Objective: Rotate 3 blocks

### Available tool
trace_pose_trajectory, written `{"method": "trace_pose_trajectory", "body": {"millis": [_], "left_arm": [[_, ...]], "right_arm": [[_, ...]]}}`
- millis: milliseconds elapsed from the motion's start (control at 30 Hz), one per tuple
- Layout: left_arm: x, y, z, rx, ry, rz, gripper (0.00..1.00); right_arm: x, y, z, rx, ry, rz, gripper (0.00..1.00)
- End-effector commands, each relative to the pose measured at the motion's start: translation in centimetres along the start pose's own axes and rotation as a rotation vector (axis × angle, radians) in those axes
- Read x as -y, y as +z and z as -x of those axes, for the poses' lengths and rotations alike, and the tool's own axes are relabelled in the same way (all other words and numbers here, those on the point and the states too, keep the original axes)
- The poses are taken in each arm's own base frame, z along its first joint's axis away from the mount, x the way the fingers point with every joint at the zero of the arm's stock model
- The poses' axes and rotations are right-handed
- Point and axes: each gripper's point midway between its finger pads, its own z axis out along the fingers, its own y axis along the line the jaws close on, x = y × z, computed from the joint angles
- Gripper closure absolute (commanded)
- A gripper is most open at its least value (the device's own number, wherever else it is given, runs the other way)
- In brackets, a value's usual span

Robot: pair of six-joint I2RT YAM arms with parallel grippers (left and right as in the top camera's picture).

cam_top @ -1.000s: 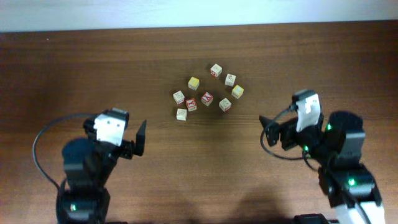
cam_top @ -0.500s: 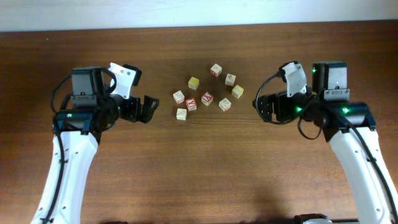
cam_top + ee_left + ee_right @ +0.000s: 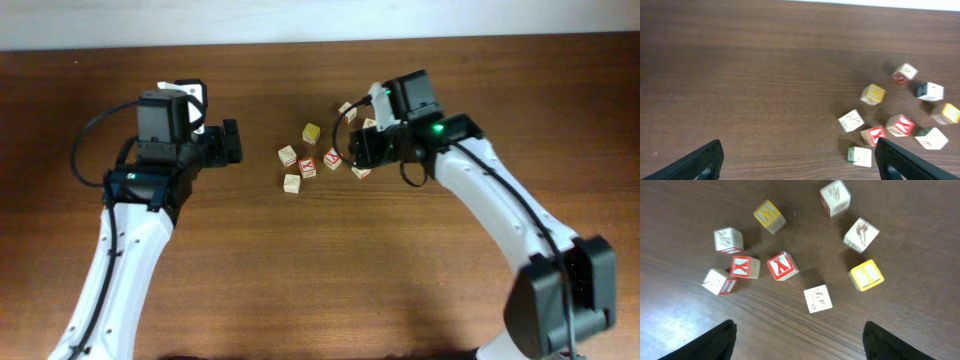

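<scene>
A cluster of several small wooden blocks lies on the brown table. Two red-and-white blocks sit side by side in its middle, and appear again in the right wrist view and the left wrist view. A yellow block lies behind them. My right gripper hovers open over the cluster's right side, nothing between its fingers. It hides some blocks from overhead. My left gripper is open, left of the cluster and apart from it.
Other cubes ring the red pair: a white one, a bright yellow one, cream ones, and a green-sided one. The table's far edge runs along a white wall.
Both arms have stretched out over the table. The right gripper has swung left over the cluster and narrowed a little. The left gripper has risen slightly toward the back.
</scene>
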Motion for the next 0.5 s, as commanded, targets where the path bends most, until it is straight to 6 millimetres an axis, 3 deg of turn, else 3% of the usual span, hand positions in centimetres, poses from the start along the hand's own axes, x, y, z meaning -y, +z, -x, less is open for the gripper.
{"method": "trace_pose_trajectory", "body": {"millis": [0, 67, 167, 333, 467], "left_arm": [[-1.4, 1.6, -0.4, -0.031, -0.046, 0.092, 0.08], [-1.5, 3.3, -1.5, -0.078, -0.042, 0.100, 0.01], [-1.7, 4.5, -3.1, -0.140, -0.038, 0.110, 0.01], [-1.7, 4.6, -3.2, -0.147, -0.037, 0.111, 0.01], [-1.7, 4.6, -3.3, -0.151, -0.037, 0.112, 0.01]], "right_arm": [[0.7, 2.8, -0.4, -0.031, 0.048, -0.052, 0.32], [1.2, 4.8, -1.2, -0.065, 0.050, -0.069, 0.35], [1.8, 7.1, -2.7, -0.121, 0.040, -0.076, 0.37], [2.4, 9.4, -4.2, -0.169, 0.021, -0.085, 0.47], [3.1, 10.4, -4.1, -0.156, -0.027, -0.115, 0.48]]}}
